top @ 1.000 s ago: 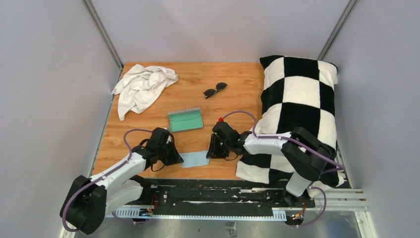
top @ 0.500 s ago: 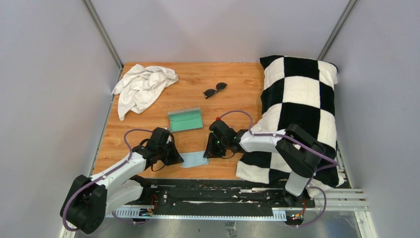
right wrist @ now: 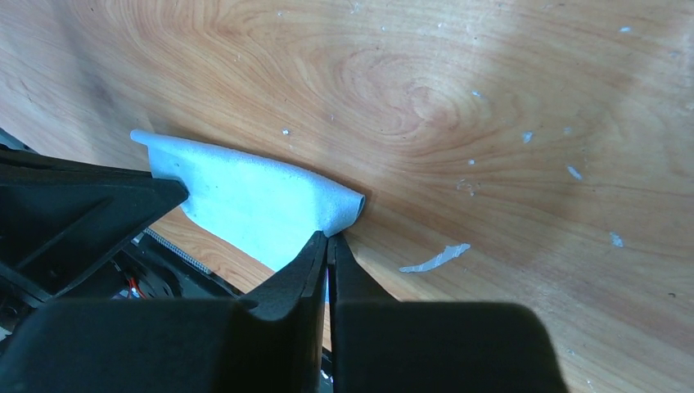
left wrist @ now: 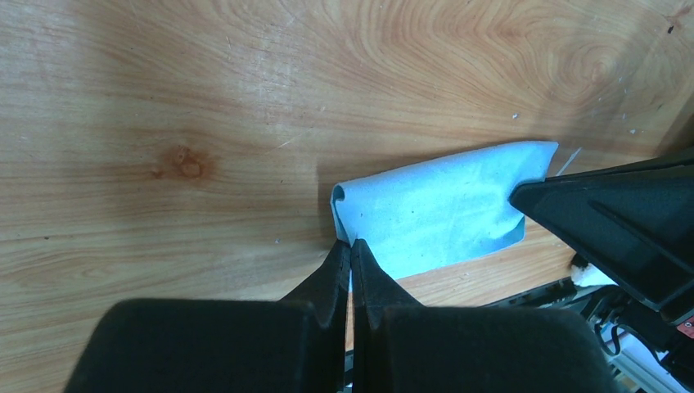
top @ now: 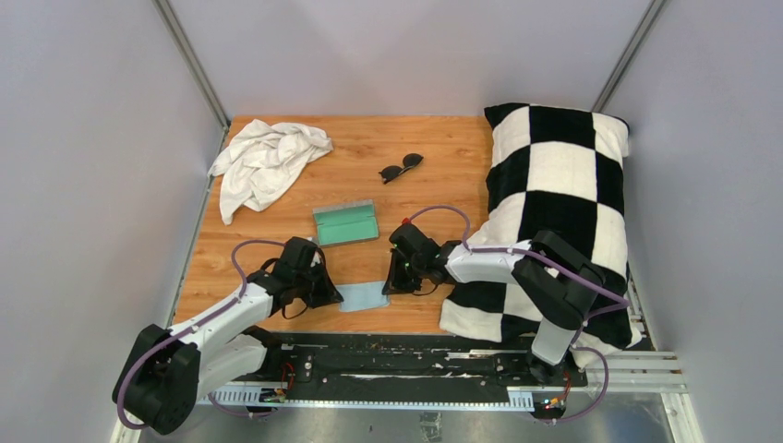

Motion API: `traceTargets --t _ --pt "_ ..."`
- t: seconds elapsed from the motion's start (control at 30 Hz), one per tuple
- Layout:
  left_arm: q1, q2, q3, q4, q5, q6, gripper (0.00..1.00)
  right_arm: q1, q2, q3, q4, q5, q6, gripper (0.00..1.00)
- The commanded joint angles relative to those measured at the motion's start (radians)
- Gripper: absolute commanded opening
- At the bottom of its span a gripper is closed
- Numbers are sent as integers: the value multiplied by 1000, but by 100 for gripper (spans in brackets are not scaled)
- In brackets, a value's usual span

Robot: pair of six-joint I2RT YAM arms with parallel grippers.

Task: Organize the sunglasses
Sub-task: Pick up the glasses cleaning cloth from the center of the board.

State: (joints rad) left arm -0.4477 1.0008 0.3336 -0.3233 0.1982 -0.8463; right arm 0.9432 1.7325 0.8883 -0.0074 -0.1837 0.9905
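Observation:
The sunglasses (top: pixel 401 167), small with dark lenses, lie on the far middle of the wooden table, away from both grippers. The grey case with teal lining (top: pixel 345 223) lies open in the middle. A light blue cloth (top: pixel 363 296) lies near the front edge. My left gripper (top: pixel 332 297) is shut on the cloth's left edge (left wrist: pixel 350 242). My right gripper (top: pixel 389 288) is shut on the cloth's right edge (right wrist: pixel 327 236). The cloth (left wrist: pixel 434 211) shows in both wrist views (right wrist: pixel 254 201), its edges curled up at the fingertips.
A crumpled white cloth (top: pixel 263 161) lies at the far left corner. A black-and-white checkered pillow (top: pixel 554 203) covers the table's right side. The table's front edge and the black base rail (top: pixel 397 360) lie just in front of the blue cloth.
The right gripper has shifted slightly left and closer to the blue cloth's right edge. The left arm has hardly moved.

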Motion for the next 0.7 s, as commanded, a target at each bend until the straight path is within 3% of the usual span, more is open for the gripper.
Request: traceTargets --t 0.0,0.67 --pt "-5 4 -8 -9 -6 8 0 18 55 -20 -125 45 -44 2" --pt "-5 14 132 -76 -59 41 0 16 21 122 -202 133 -169 0"
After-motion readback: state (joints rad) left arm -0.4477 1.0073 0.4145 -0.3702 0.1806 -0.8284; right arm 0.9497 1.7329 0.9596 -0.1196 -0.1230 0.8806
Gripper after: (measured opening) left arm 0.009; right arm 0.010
